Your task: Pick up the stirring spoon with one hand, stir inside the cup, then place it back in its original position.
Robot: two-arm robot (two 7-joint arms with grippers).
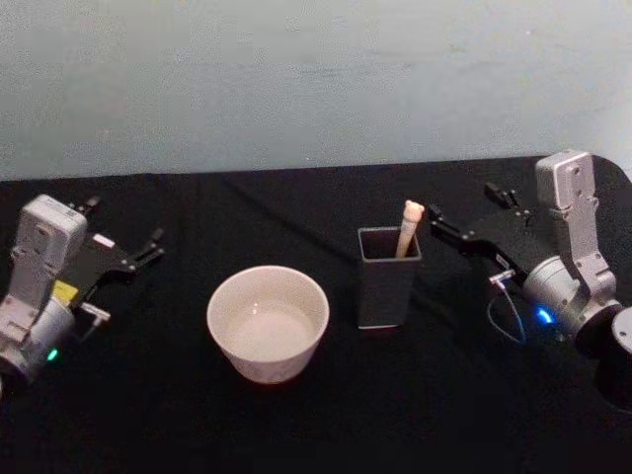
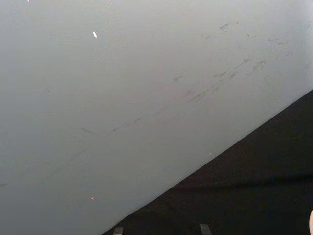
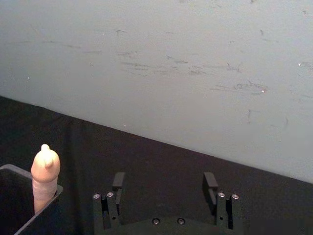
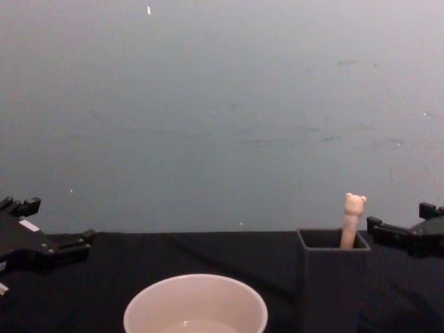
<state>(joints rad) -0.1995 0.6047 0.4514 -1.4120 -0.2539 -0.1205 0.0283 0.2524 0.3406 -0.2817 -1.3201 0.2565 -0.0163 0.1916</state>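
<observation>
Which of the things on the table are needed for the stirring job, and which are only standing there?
Needed for the job:
- stirring spoon, standing in the holder
- cup, left of the holder
- right gripper, open, close beside the spoon
- dark grey holder, which keeps the spoon

Only standing there:
- left gripper, open, off to the left
- black tablecloth

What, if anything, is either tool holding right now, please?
Nothing. The right tool is open beside the spoon, which stands in its holder; the left tool is open and empty.
</observation>
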